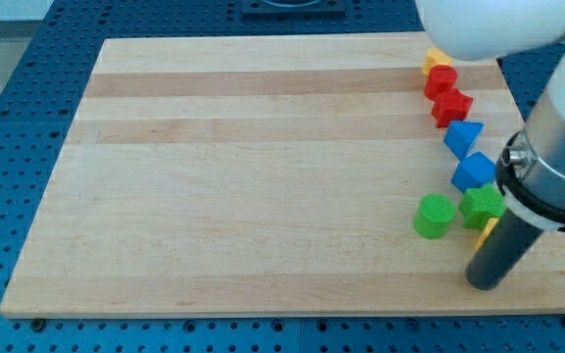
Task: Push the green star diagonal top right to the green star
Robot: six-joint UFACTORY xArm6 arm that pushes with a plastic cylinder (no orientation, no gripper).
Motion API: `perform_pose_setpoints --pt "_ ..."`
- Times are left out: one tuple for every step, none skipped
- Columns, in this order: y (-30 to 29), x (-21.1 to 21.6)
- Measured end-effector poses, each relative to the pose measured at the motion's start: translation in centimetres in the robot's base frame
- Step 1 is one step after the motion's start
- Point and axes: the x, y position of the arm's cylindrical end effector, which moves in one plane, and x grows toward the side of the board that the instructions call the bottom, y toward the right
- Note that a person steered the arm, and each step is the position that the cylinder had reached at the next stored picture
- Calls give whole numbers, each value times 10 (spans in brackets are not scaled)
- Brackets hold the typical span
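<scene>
Green star (pixel 482 206) beside green cylinder (pixel 435 216); my tip (pixel 485 281) just below star

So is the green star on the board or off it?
On the board. The green star rests on the wooden board near its right edge, beside the green cylinder; my tip is below it.

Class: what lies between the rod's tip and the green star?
In the camera view, a yellow block lies between my tip and the green star.

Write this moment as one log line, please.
my tip: below green star | green round block: left of star | no contact seen
</scene>
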Motion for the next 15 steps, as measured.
perform_pose_setpoints --pt "-3 -7" --pt "-8 6" --pt "-9 24" --pt "6 21" --pt "6 21" --pt "11 15" --pt "11 15" --pt "24 6" --pt "30 -14" --pt "30 -43" --pt "30 -69" --pt "30 -91" --pt "30 -113" --pt "30 -134" --pt "30 -155"
